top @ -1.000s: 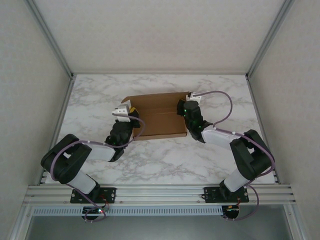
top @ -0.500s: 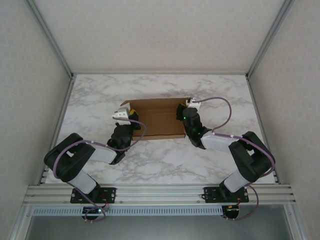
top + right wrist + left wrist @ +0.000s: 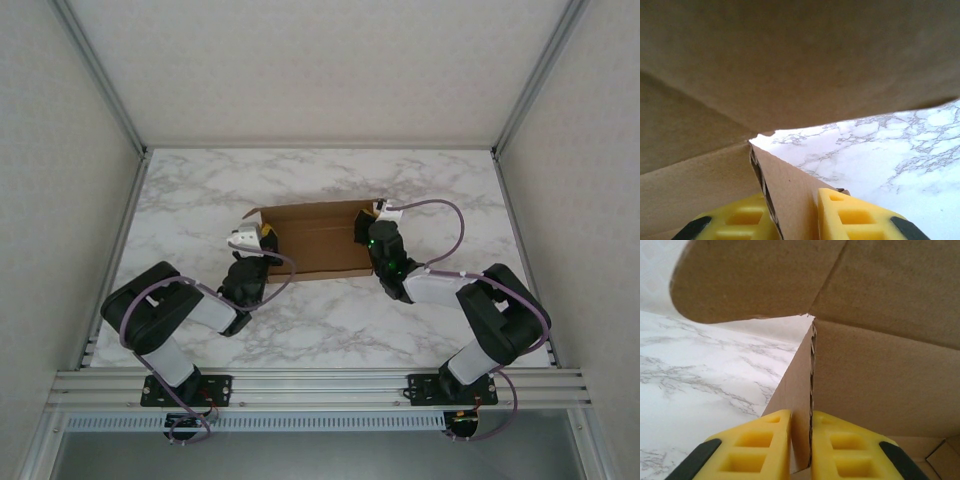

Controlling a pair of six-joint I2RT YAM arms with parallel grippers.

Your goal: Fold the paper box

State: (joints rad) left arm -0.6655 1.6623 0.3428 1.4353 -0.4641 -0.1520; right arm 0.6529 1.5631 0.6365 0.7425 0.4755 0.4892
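Note:
The paper box (image 3: pixel 315 238) is a brown cardboard piece in the middle of the marble table, its side walls raised. My left gripper (image 3: pixel 262 238) is shut on the box's left side wall; in the left wrist view the yellow fingers (image 3: pixel 755 445) pinch that wall (image 3: pixel 801 390) between them, with a rounded flap (image 3: pixel 755 280) above. My right gripper (image 3: pixel 366 228) is shut on the right side wall; in the right wrist view the yellow fingers (image 3: pixel 855 215) clamp the double-layered wall (image 3: pixel 790 192), and a large cardboard panel (image 3: pixel 790 60) hangs overhead.
The marble table (image 3: pixel 190 200) spreads around the box on all sides. Metal frame posts (image 3: pixel 100 75) and pale walls bound the workspace. The arms' cables (image 3: pixel 445 215) loop beside the box.
Both grippers have pulled the box toward the near edge of the table. The left arm's elbow has shifted a little toward the box. Both grips stay on the walls.

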